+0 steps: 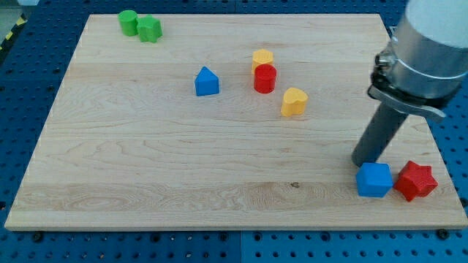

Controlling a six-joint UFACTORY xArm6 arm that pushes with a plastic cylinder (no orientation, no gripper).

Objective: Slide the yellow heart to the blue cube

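Observation:
The yellow heart (294, 101) lies right of the board's middle, in the upper half. The blue cube (374, 180) sits near the view's bottom right, with a red star-shaped block (415, 181) touching its right side. My tip (359, 162) rests on the board just above and left of the blue cube, almost touching it. The tip is well below and to the right of the yellow heart.
A red cylinder (265, 78) stands left of and above the heart, with another yellow block (262, 58) right behind it. A blue house-shaped block (207, 82) lies further left. Two green blocks (129, 22) (150, 29) sit at the top left. The wooden board (146, 161) ends near the right blocks.

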